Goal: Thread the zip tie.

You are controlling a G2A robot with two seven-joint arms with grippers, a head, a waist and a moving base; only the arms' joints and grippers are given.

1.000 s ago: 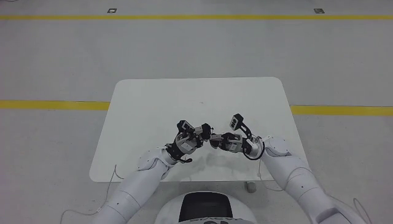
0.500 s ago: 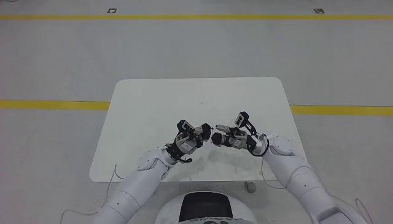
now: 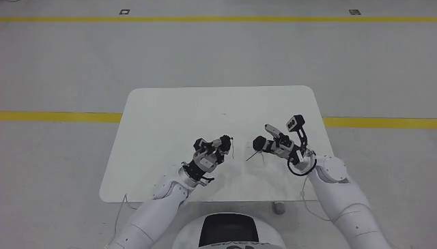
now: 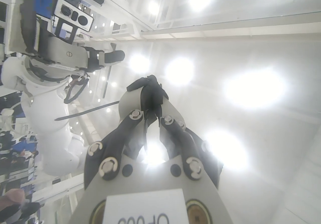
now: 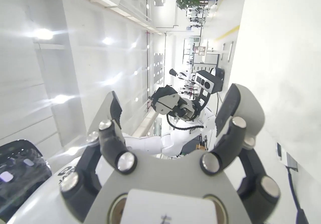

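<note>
One zip tie [image 4: 87,110] tight in L jaws.

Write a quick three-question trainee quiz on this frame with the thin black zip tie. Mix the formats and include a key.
1. True or false: the right gripper is clamped shut.
2. What is the left gripper shut on?
A. a thin black plastic zip tie
B. a red cable
C. nothing
3. Fill in: both grippers hover apart over the white, round-cornered ____.

Key: 1 false (its fingers are spread open); 2 A; 3 table.
</note>
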